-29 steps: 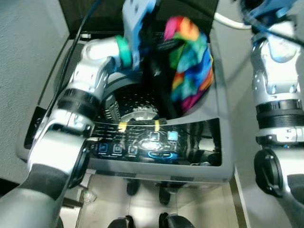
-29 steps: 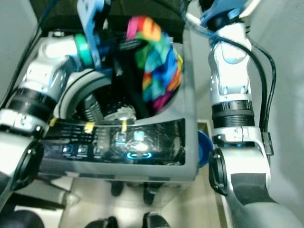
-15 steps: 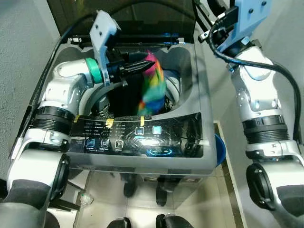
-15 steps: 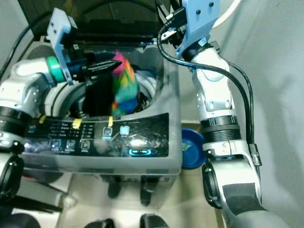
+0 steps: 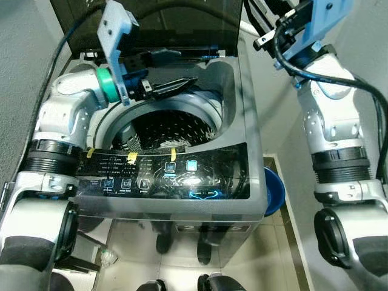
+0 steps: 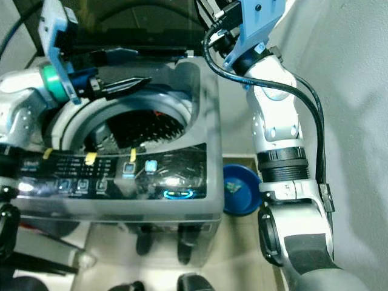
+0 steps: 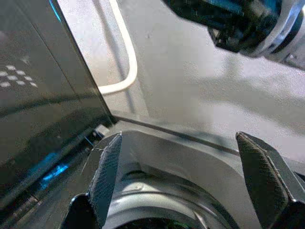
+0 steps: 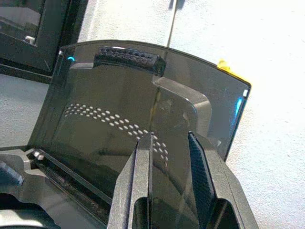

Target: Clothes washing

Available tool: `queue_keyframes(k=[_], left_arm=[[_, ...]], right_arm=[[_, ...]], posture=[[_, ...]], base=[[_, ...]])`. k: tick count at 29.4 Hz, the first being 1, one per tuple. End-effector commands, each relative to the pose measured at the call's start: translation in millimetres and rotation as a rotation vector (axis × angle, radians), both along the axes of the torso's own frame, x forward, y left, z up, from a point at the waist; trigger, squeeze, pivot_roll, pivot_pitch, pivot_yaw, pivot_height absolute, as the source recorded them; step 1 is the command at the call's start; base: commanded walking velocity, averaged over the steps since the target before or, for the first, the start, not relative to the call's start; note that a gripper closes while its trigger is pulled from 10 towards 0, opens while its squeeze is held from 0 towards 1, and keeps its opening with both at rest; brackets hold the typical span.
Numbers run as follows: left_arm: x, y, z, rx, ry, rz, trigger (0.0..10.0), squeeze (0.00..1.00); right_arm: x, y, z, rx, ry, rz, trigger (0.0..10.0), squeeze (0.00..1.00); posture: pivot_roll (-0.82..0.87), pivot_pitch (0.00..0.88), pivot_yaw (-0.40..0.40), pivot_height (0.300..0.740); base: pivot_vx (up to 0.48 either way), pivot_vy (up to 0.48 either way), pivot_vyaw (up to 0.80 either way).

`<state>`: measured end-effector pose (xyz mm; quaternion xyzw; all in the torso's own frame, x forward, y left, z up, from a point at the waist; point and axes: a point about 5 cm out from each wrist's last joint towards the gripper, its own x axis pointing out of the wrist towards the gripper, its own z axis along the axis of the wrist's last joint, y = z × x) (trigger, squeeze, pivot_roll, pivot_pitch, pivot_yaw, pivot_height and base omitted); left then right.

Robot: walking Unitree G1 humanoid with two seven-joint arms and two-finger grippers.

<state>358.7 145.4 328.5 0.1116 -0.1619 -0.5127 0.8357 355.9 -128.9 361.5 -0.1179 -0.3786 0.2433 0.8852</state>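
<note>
Grey walls box in this laundry nook, and the left gripper (image 5: 182, 85) hangs over the drum (image 5: 167, 126) with fingers spread and empty now; the rainbow garment it was dangling half a second ago is gone, so presumably it's down in the washer (image 5: 242, 115). One lid (image 8: 143, 109), still up; right gripper (image 8: 169, 167) nearly closed beside it, holding nothing. One blue basin (image 5: 274, 189) on the floor.

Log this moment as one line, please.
washer lid open | left gripper open, empty, above drum | right gripper raised at lid
</note>
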Motion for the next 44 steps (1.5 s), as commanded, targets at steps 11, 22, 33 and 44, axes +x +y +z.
queue_keyframes(k=[11, 22, 33, 44], left_arm=[[-41.5, 29.7, 60.4, -0.190, -0.312, 0.174, 10.0, 0.00], [-56.9, 78.4, 59.6, -0.303, -0.469, 0.661, 10.0, 0.00], [-44.7, 108.4, 28.3, -0.461, -0.372, 0.903, 10.0, 0.00], [-42.7, 108.4, 15.9, -0.472, -0.356, 0.977, 10.0, 0.00]], right_arm=[[-8.1, 6.7, -2.6, 0.116, -0.012, 0.042, 10.0, 0.00], [-15.5, 7.6, -5.4, 0.369, -0.039, -0.020, 10.0, 0.00], [-6.9, 17.7, -18.2, 0.457, 0.051, 0.014, 10.0, 0.00], [-3.4, 18.0, -24.6, 0.471, 0.090, -0.033, 10.0, 0.00]], posture=[[0.10, 0.084, 0.075, 0.740], [0.12, 0.063, 0.068, 0.740], [0.14, 0.036, 0.032, 0.740], [0.11, 0.041, 0.041, 0.740]], base=[[0.000, 0.000, 0.00], [0.000, 0.000, 0.00], [0.000, 0.000, 0.00], [0.000, 0.000, 0.00]])
